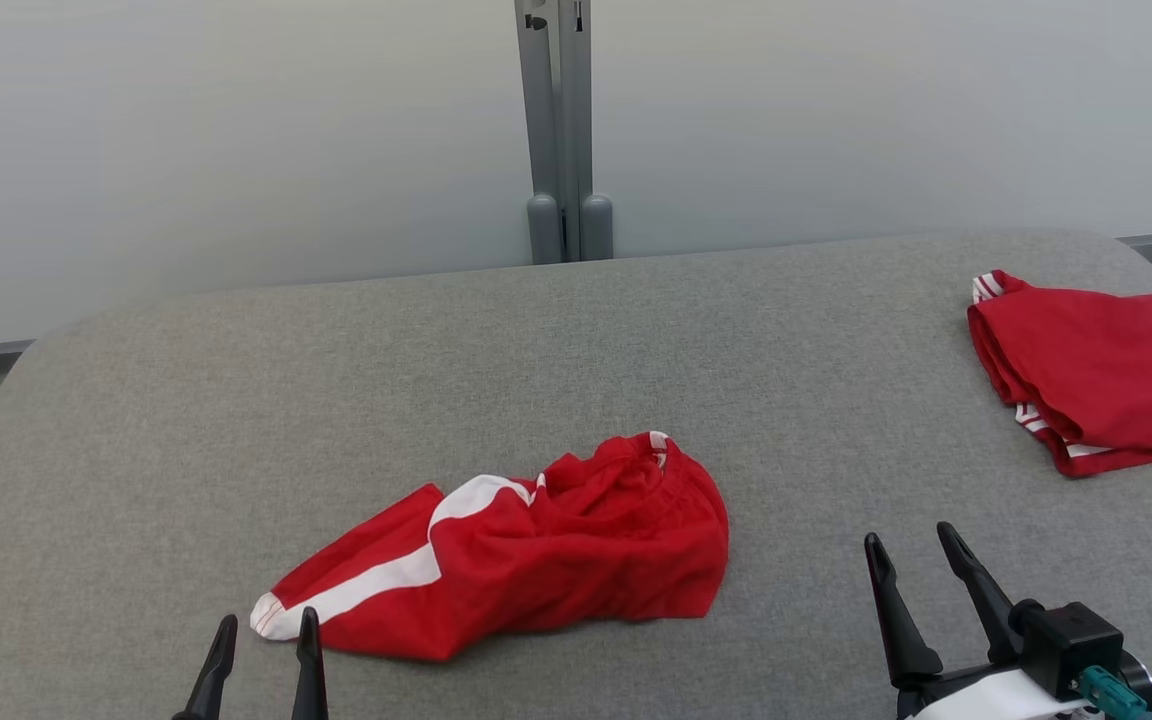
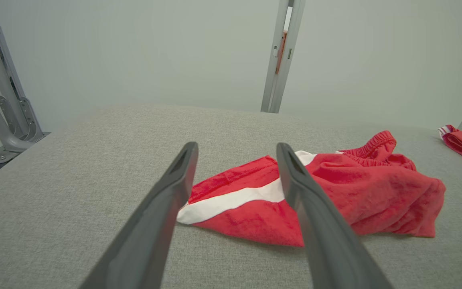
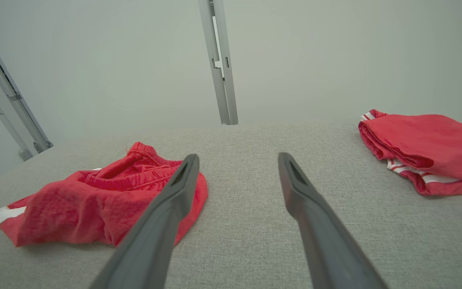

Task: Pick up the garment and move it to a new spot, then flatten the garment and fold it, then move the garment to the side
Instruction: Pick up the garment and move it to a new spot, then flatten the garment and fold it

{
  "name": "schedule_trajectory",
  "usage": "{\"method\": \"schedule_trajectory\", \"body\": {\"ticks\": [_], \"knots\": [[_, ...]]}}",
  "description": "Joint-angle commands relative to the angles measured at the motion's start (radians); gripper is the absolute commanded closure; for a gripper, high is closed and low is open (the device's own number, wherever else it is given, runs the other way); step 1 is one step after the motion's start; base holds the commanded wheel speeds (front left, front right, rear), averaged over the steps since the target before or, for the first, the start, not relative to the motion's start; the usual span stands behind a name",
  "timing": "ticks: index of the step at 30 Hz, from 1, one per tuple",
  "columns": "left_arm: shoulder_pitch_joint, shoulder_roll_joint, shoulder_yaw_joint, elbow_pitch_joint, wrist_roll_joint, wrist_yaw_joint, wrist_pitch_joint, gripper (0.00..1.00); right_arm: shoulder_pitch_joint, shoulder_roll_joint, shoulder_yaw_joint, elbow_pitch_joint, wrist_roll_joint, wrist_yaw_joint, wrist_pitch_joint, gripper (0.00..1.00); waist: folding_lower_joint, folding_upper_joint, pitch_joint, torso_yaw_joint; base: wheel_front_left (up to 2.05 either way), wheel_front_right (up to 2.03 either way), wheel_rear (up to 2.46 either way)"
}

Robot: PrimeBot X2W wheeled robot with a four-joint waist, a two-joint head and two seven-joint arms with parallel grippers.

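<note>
The garment (image 1: pixel 526 545) is a pair of red shorts with a white side stripe, lying crumpled near the front middle of the grey table (image 1: pixel 576 340). It also shows in the left wrist view (image 2: pixel 335 196) and the right wrist view (image 3: pixel 94 200). My left gripper (image 1: pixel 266 625) is open, just in front of the garment's white-tipped left end, holding nothing. In its own view the left gripper (image 2: pixel 235 148) frames that striped end. My right gripper (image 1: pixel 911 540) stands open to the right of the garment, apart from it, over bare table (image 3: pixel 237 158).
A second red garment (image 1: pixel 1096 375) with white stripes lies folded at the table's far right edge, also seen as the folded garment (image 3: pixel 423 146). A grey upright post (image 1: pixel 561 130) stands behind the table against a pale wall.
</note>
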Motion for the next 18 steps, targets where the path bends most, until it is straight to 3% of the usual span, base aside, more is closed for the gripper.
{"method": "schedule_trajectory", "body": {"ticks": [1,18], "knots": [[-0.005,0.000,0.002,0.006,0.011,-0.006,-0.003,0.00,0.001,0.003,0.001,0.001,0.002,-0.002,0.000,0.00,0.0000,0.0000,-0.001,0.001,0.00,0.00,0.00],[-0.022,-0.001,-0.017,0.030,0.010,-0.002,-0.003,0.00,-0.009,0.000,0.007,0.000,0.004,-0.002,0.000,0.00,0.0000,0.0000,-0.005,0.004,0.00,0.00,0.00]]}}
